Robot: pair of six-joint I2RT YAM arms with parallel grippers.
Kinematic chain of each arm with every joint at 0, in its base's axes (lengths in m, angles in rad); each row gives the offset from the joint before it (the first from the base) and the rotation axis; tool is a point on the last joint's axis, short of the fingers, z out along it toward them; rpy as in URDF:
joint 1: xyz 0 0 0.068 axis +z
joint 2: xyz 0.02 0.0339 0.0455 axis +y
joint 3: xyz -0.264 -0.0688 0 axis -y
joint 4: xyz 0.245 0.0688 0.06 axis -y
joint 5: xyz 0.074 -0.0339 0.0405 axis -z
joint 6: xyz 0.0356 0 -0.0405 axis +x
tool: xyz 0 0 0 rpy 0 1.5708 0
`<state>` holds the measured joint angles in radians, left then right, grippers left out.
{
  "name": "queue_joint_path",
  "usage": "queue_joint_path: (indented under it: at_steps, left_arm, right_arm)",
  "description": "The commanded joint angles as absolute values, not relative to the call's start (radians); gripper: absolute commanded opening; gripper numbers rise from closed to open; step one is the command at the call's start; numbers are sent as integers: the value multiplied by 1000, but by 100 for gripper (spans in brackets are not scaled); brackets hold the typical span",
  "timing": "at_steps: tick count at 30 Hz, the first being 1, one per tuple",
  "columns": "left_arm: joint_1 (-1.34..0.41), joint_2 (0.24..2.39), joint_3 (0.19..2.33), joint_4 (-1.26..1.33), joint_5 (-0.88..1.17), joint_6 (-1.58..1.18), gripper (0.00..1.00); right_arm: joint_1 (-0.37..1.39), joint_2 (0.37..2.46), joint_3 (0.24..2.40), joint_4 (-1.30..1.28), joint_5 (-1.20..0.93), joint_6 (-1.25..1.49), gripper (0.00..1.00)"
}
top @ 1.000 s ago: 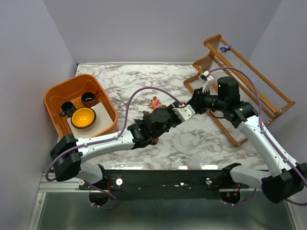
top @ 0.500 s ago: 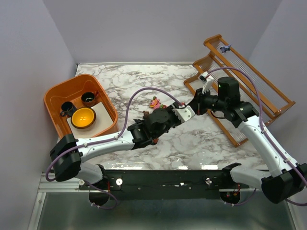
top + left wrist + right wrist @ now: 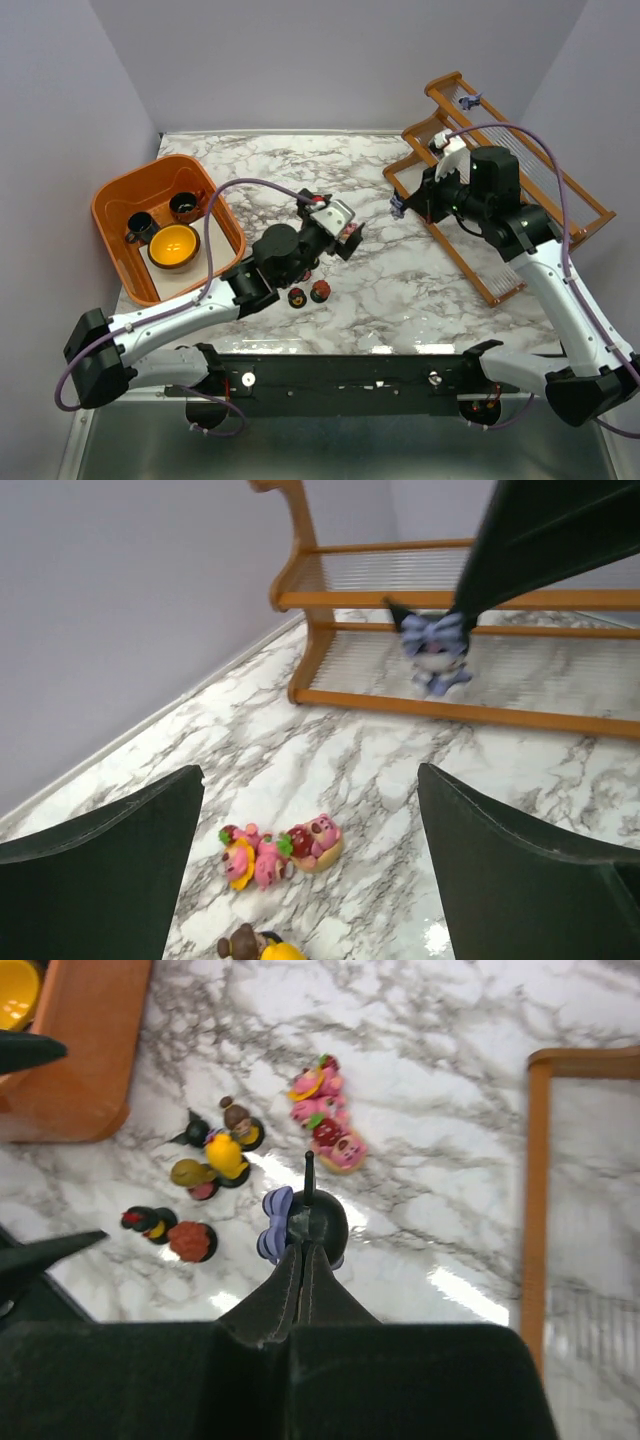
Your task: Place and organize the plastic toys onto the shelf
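- Overhead, in the top external view, the right gripper (image 3: 401,207) is pinched on a purple-black figurine (image 3: 396,207), which it holds above the marble table (image 3: 400,285), just beside the near corner of the shelf (image 3: 478,281).
- In the same view, the left gripper (image 3: 347,237) is spread near the table centre, apart from that figurine. Two red-and-black toys (image 3: 308,294) lie just beside the left arm. A second purple figure (image 3: 468,101) sits on the shelf's upper tier. An orange tub (image 3: 115,205) stands at the left, and lavender walls (image 3: 330,60) enclose the table.
- In the left wrist view, the left gripper's fingers (image 3: 100,860) stand wide apart over the marble. The held figurine hangs ahead from the right gripper's tips, in front of the shelf's lower tier. A pink toy cluster (image 3: 282,846) lies on the marble below.
- In the right wrist view, the right gripper's fingers (image 3: 280,1290) are pressed together on the figurine's head. The pink cluster, yellow-and-brown toys (image 3: 225,1155) and the red pair lie on the marble beyond. The shelf frame runs along the right edge.
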<state>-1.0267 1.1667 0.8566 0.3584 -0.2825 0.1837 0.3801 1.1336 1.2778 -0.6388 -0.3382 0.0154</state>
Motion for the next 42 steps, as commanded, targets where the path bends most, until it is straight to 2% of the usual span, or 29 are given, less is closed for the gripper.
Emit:
queue_joint_path:
  at_steps: [1, 6, 10, 19, 27, 36, 42]
  left_arm:
    - [-907, 1068, 776, 336, -246, 46, 99]
    - [-727, 983, 716, 313, -213, -38, 99]
    - [-658, 962, 735, 289, -226, -41, 99]
    - [-652, 950, 690, 337, -327, 57, 99]
    - [-649, 962, 675, 367, -336, 77, 99]
    - [-649, 980, 670, 379, -348, 95, 99]
    - [-649, 992, 666, 387, -333, 91, 99]
  right_arm:
    - [368, 1124, 1368, -678, -137, -139, 1]
    - [310, 1144, 1451, -661, -61, -245, 1]
    - [195, 1146, 1473, -615, -121, -302, 1]
    - [-27, 1229, 1554, -535, -290, -377, 1]
    - [-211, 1365, 1750, -589, -512, -384, 1]
    - [-334, 1446, 1804, -587, -733, -384, 1]
    - [-367, 1488, 1815, -601, -776, -383, 1]
